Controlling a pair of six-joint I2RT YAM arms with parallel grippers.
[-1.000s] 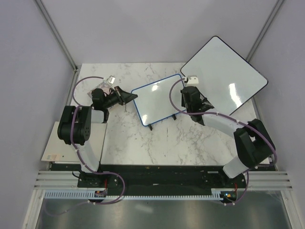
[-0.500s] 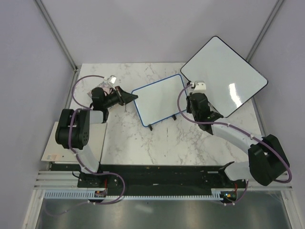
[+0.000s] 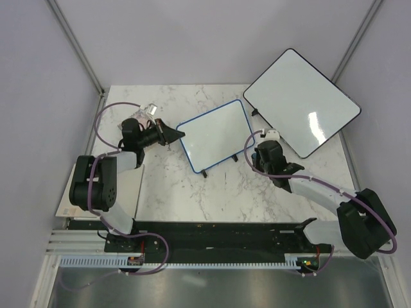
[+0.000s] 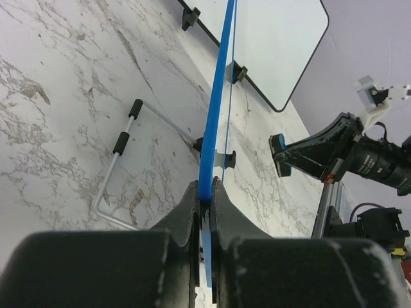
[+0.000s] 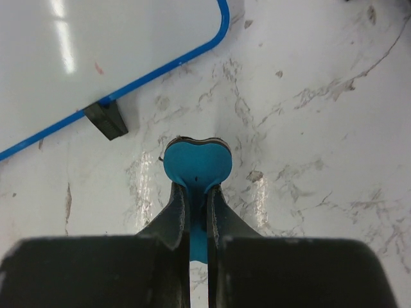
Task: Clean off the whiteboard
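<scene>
The whiteboard (image 3: 215,135), small with a thin blue frame, stands tilted on black feet mid-table. My left gripper (image 3: 176,135) is shut on its left frame edge; the left wrist view shows the blue frame (image 4: 215,115) edge-on, pinched between my fingers (image 4: 187,205). My right gripper (image 3: 262,162) is shut on a blue eraser (image 5: 196,162) and holds it over the marble just off the board's near right corner (image 5: 192,45), beside a black foot (image 5: 106,119). A faint red mark (image 5: 97,67) shows on the board. The eraser also shows in the left wrist view (image 4: 280,154).
A larger dark-framed white board (image 3: 302,102) leans at the back right, also in the left wrist view (image 4: 276,45). A bent wire stand with black grips (image 4: 122,173) lies behind the small board. A pale flat sheet (image 3: 70,199) lies at the table's left edge.
My right gripper, holding the eraser, has moved from the board's right edge toward the near side, off the board. The left gripper still holds the frame.
</scene>
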